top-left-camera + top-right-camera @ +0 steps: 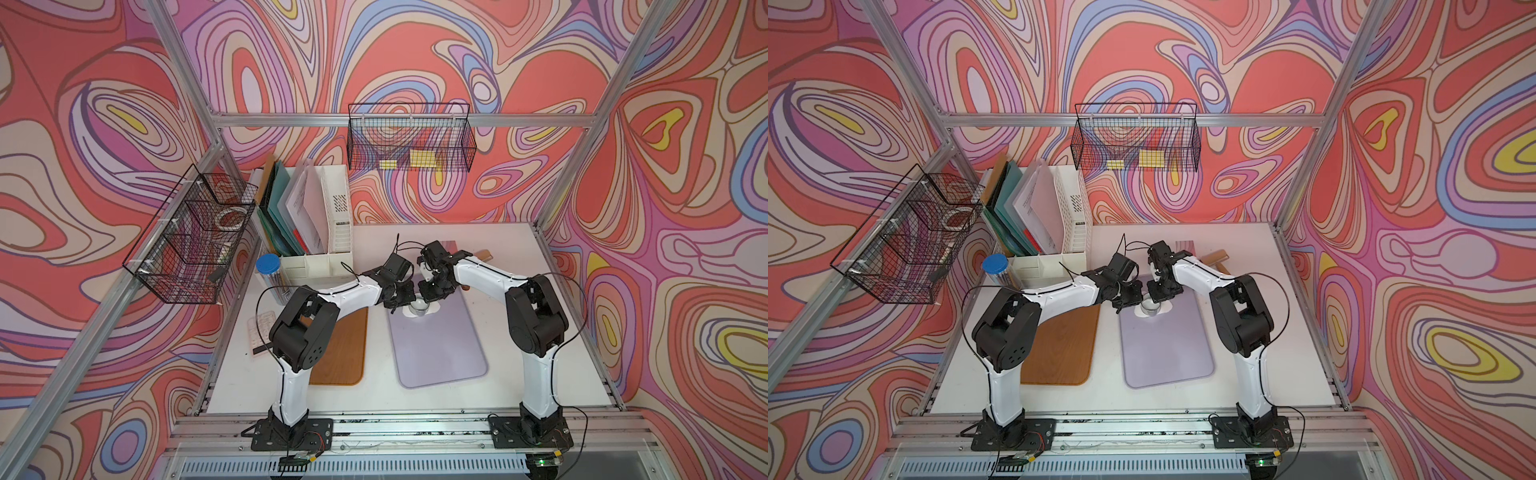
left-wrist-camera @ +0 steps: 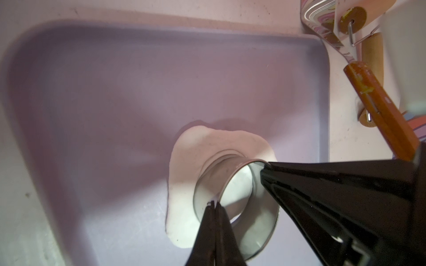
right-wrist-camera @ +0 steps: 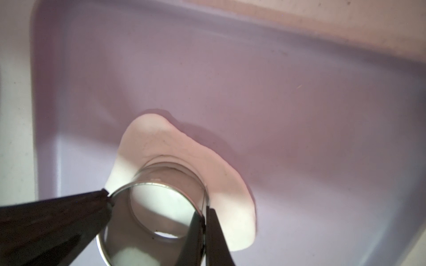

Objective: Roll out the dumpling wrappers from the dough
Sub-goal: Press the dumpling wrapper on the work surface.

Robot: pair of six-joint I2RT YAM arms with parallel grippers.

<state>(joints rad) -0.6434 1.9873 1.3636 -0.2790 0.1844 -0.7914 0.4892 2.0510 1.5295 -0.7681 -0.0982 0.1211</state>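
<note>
The left gripper [image 2: 213,205] and right gripper [image 3: 204,213] are pinching opposite walls of the small round steel cutter [image 3: 166,184], standing on the flat white dough [image 2: 191,161] at the lilac tray's [image 1: 440,353] upper middle; cutting seems underway, next needing even downward pressure.

Walls [image 1: 415,62] are patterned in swirls of coral, lilac, blue, cream and yellow around a white counter [image 1: 519,249].
The tray [image 1: 440,353] is coloured pale lilac, the board [image 1: 340,357] wood-brown; the dough [image 2: 191,161] is seen as matte white, the steel ring [image 2: 214,179] as mirrored silver. The arms [image 1: 486,274] are finished in white with black joints, the jar lid [image 1: 269,264] in blue, the wire baskets [image 1: 411,137] in black.
</note>
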